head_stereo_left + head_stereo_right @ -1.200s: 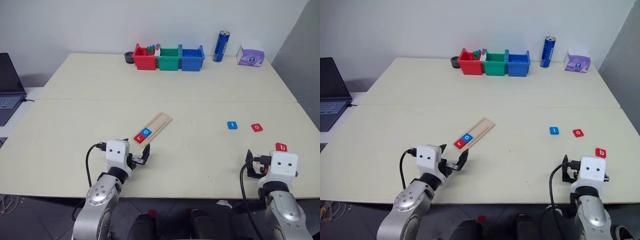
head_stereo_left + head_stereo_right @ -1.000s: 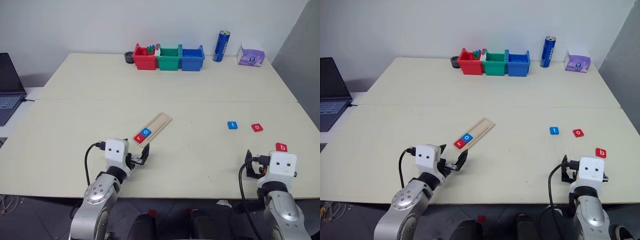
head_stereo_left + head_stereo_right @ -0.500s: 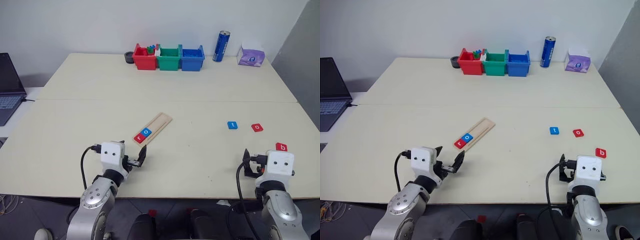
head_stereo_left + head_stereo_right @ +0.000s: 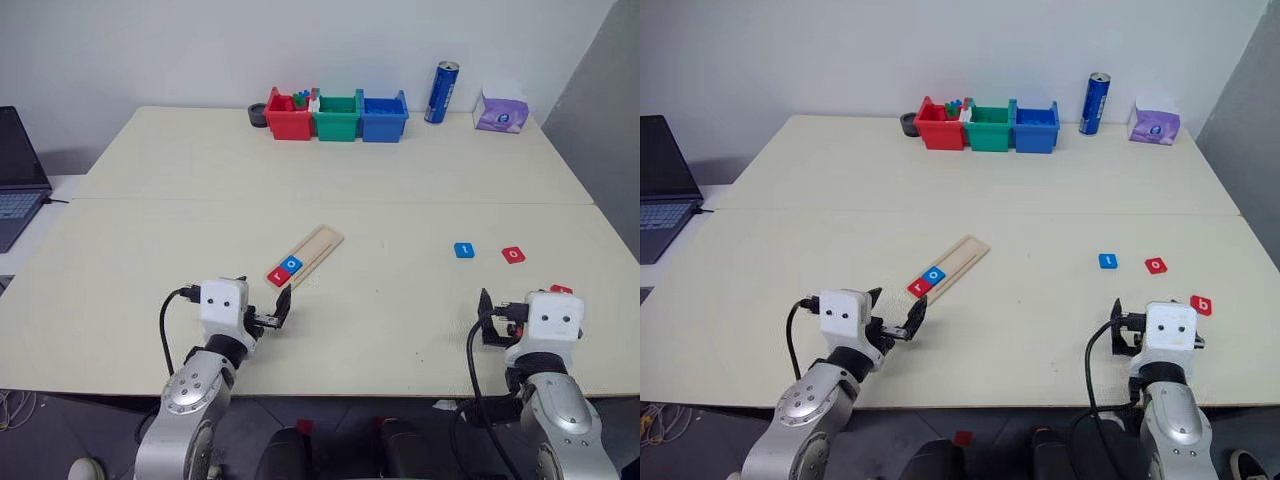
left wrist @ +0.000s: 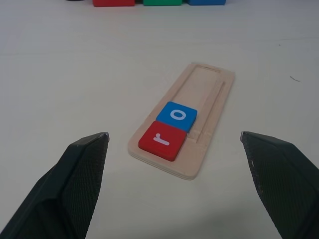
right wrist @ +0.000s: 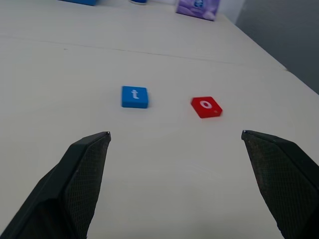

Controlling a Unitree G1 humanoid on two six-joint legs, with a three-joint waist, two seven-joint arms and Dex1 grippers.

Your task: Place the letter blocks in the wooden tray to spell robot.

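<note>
Risk: right gripper (image 6: 174, 137) hangs wide open and empty, squared on blue t (image 6: 134, 96) and red o (image 6: 206, 107) ahead of it, while red b (image 4: 1201, 305), the next letter due, lies just beside its outer side; it could grab t out of order. Tiles are thin, flat and smooth, so fingers may skid them across the slick table (image 4: 400, 180).

Left gripper (image 5: 174, 137) is open, holding nothing, just short of the pale wooden tray (image 5: 209, 94); red r (image 5: 161, 141) and blue o (image 5: 176, 116) sit touching at the tray's near end. A bump would shift the tray.
</note>
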